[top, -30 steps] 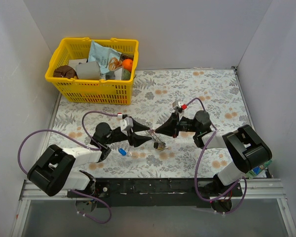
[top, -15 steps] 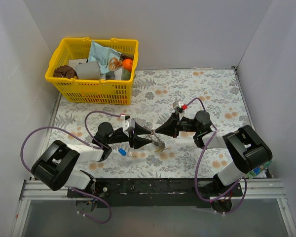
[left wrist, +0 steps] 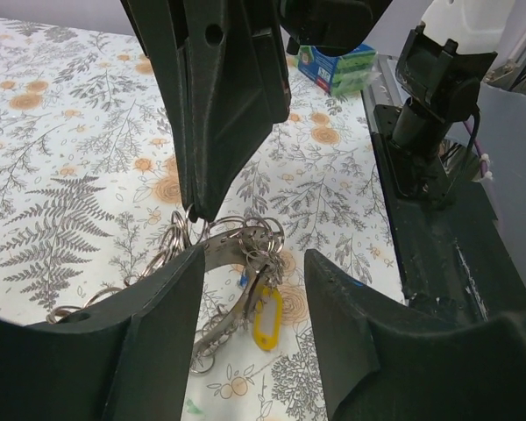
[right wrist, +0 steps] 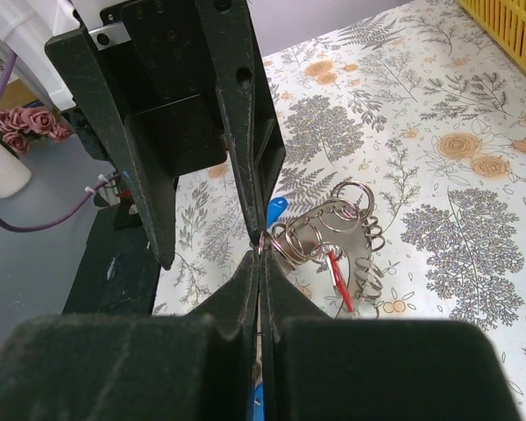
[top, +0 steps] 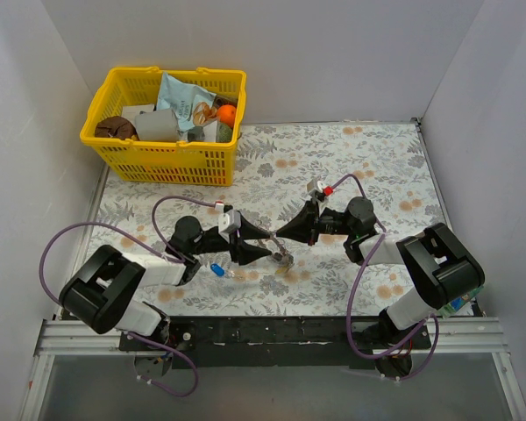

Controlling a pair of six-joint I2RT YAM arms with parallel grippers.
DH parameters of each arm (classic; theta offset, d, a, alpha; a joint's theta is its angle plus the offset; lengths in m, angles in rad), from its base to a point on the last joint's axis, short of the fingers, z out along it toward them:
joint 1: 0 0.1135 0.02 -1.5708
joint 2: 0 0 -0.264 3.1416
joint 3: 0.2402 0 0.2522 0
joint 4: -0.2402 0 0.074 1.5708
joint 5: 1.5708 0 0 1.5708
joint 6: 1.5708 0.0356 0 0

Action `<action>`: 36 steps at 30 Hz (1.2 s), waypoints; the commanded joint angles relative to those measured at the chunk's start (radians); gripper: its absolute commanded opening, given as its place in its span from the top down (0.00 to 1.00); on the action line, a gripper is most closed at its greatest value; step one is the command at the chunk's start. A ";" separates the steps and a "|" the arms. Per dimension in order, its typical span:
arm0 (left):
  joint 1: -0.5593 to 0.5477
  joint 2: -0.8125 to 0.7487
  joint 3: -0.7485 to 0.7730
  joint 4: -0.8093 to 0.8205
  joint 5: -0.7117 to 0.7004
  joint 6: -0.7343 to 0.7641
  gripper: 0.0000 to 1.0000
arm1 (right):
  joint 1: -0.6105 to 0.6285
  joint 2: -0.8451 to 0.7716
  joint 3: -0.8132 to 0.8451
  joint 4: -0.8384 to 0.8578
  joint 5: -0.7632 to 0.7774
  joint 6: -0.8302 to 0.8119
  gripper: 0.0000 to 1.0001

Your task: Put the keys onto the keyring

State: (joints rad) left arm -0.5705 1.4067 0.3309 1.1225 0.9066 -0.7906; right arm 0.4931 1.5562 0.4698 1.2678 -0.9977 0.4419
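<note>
My R pincer point(right wrist: 259, 252) pinched shut on keyring point(right wrist: 320, 230), L pincer point(left wrist: 254, 257) agape opposite; floral surface point(top: 377, 158) beneath both, white walls point(top: 333, 53) round

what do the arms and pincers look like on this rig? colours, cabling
Both arms match: left arm and right arm have bulky black joint housings and white links. A purple cable loops outside each. The left pincer and right pincer are matte black, fingers wedge-shaped. Small red fitting on the right wrist.
</note>
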 commanded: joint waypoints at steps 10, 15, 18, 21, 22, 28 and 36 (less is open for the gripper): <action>0.006 0.054 0.066 0.037 0.006 -0.009 0.50 | 0.001 -0.050 -0.011 0.077 -0.013 -0.025 0.99; 0.008 0.054 0.065 0.054 -0.005 -0.007 0.50 | 0.002 -0.054 -0.014 0.065 -0.016 -0.035 0.99; 0.006 0.064 0.069 0.071 -0.006 -0.015 0.51 | 0.001 -0.051 -0.011 0.068 -0.024 -0.035 0.99; 0.008 0.072 0.071 0.089 -0.017 -0.021 0.52 | 0.001 -0.051 -0.013 0.071 -0.035 -0.037 0.99; 0.008 0.074 0.071 0.095 -0.018 -0.022 0.52 | 0.001 -0.050 -0.011 0.070 -0.039 -0.035 0.99; 0.006 0.045 0.092 0.060 -0.032 -0.013 0.51 | 0.001 -0.080 0.027 0.015 -0.061 -0.020 0.99; 0.008 -0.074 0.097 -0.154 -0.098 0.122 0.44 | -0.008 -0.153 -0.065 -0.056 -0.004 -0.026 0.99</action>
State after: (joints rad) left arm -0.5667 1.3926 0.4015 1.0756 0.8513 -0.7517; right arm 0.4911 1.4406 0.4538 1.2133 -1.0355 0.4221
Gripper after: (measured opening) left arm 0.551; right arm 0.023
